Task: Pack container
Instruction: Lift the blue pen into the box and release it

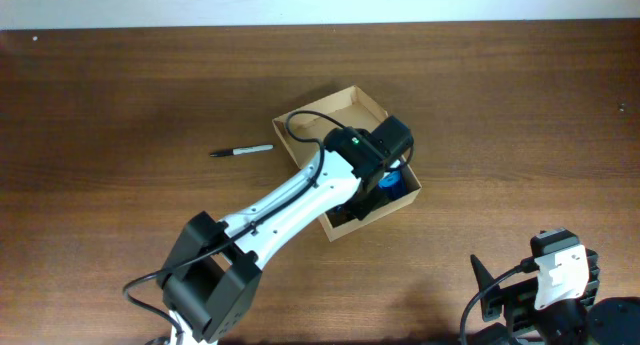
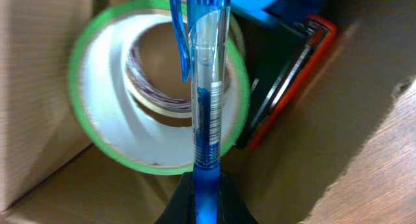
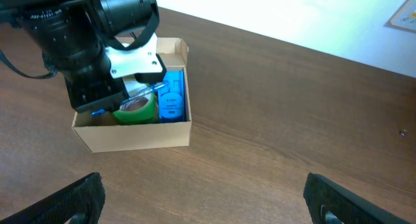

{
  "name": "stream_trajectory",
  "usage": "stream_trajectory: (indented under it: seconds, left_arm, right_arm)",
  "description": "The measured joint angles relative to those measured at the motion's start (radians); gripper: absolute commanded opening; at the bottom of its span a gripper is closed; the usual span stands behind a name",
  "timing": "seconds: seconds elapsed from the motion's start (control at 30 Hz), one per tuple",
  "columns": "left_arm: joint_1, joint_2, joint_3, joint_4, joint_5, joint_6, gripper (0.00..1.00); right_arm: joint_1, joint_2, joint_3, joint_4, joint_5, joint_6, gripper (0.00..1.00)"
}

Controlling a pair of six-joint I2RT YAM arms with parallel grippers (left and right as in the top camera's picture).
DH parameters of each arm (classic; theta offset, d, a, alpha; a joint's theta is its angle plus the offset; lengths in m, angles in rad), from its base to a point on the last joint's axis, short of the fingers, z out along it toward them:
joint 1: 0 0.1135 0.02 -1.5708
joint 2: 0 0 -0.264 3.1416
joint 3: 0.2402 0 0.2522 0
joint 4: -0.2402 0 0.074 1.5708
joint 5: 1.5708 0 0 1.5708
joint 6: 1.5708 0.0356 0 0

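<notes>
One blue pen clamped at lower end by left gripper, jaws closed on barrel. Hangs inside container at table centre, directly over green tape roll, long axis across roll's ring. Likely needs only downward release. Empty right gripper splayed wide, well apart.
</notes>
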Motion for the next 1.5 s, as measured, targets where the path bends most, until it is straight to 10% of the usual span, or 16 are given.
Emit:
stream_trajectory:
  seconds: [0.67, 0.97, 1.5]
  left_arm:
    - [-0.051, 0.000, 0.001, -0.061, 0.000, 0.000, 0.02]
    - [-0.065, 0.000, 0.001, -0.062, -0.004, 0.013, 0.36]
    - [-0.018, 0.000, 0.103, -0.020, 0.000, 0.008, 0.37]
  right_arm:
    - [0.000, 0.000, 0.000, 0.000, 0.000, 0.001, 0.99]
    - [0.000, 0.000, 0.000, 0.000, 0.000, 0.000, 0.99]
    - [0.000, 0.000, 0.000, 0.000, 0.000, 0.001, 0.99]
